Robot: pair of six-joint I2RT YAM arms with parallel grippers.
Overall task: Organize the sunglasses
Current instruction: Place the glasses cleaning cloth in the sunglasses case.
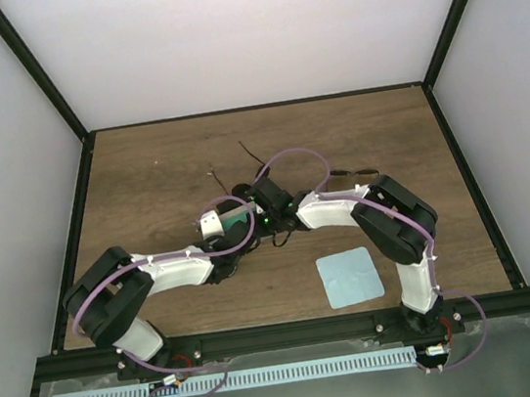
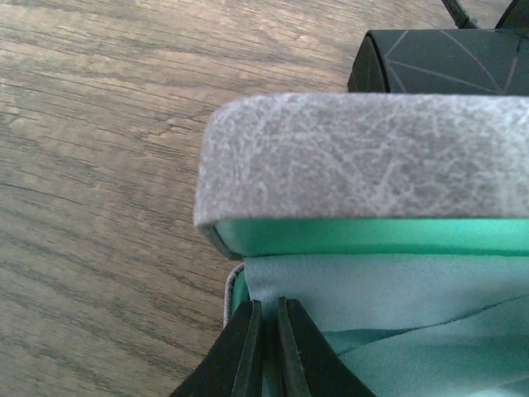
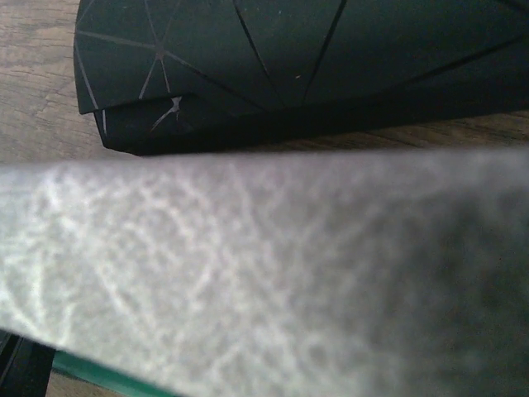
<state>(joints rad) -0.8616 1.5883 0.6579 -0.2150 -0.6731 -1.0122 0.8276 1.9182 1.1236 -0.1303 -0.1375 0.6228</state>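
Both arms meet at mid-table (image 1: 143,176). Left gripper (image 2: 269,303): fingers drawn in to a thin slit at the near rim of an open grey case (image 2: 364,157), and the pale blue inner cloth (image 2: 372,289) shows in that slit, its creases running toward the tips, so it reads as nipped. The case lid is mottled grey outside and teal inside, standing over the cloth. Right gripper (image 1: 257,209): jaws open at the same case; its wrist view is filled by the blurred grey lid, and I cannot tell whether it grips anything. Just behind the grey case lies a black case (image 3: 314,58); its only marking is a pattern of thin pale lines crossing in facets. Sunglasses: one pair (image 1: 353,175) lies on the wood just beyond the right forearm, apart from both cases; the second pair (image 1: 251,153) shows as thin dark wire pieces on the table just beyond the grippers, outside the cases too. A light blue square cloth (image 1: 348,278) lies flat near the right arm's base.
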